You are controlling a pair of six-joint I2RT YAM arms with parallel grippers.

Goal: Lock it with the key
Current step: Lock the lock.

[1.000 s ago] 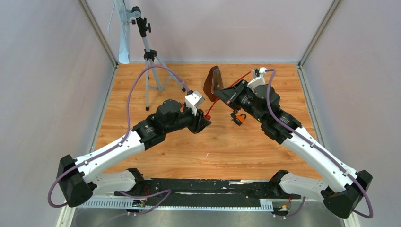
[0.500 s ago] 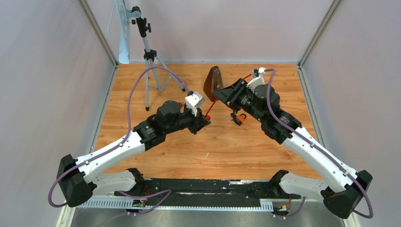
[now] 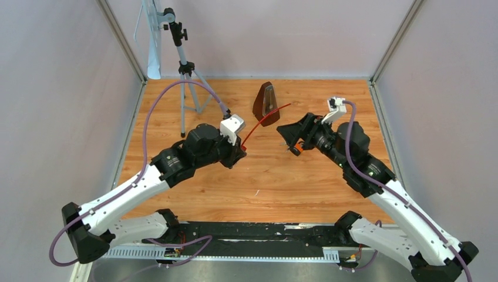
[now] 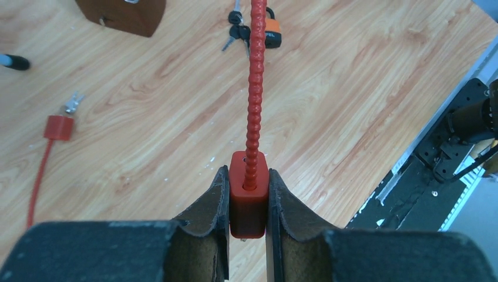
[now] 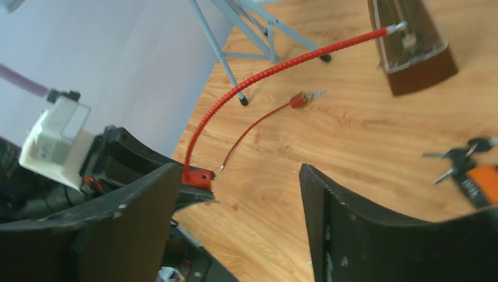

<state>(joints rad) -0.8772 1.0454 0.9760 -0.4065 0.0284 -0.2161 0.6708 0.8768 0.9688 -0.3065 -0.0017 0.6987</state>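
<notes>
Left tool (image 4: 247,179) clamped on red block (image 4: 249,205), cable (image 4: 254,88) looks springy. Right tool (image 5: 238,170) gaping, empty. I'd grab padlock (image 4: 271,35) by body: small, hard, probably slick; keys (image 4: 234,30) likely flop loose.

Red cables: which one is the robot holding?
The thick bumpy red cable: the left fingers pinch its end block. The thin red wire just lies on the table.

orange padlock (image 4: 273,36) flat beside its keys (image 4: 233,32)
</notes>
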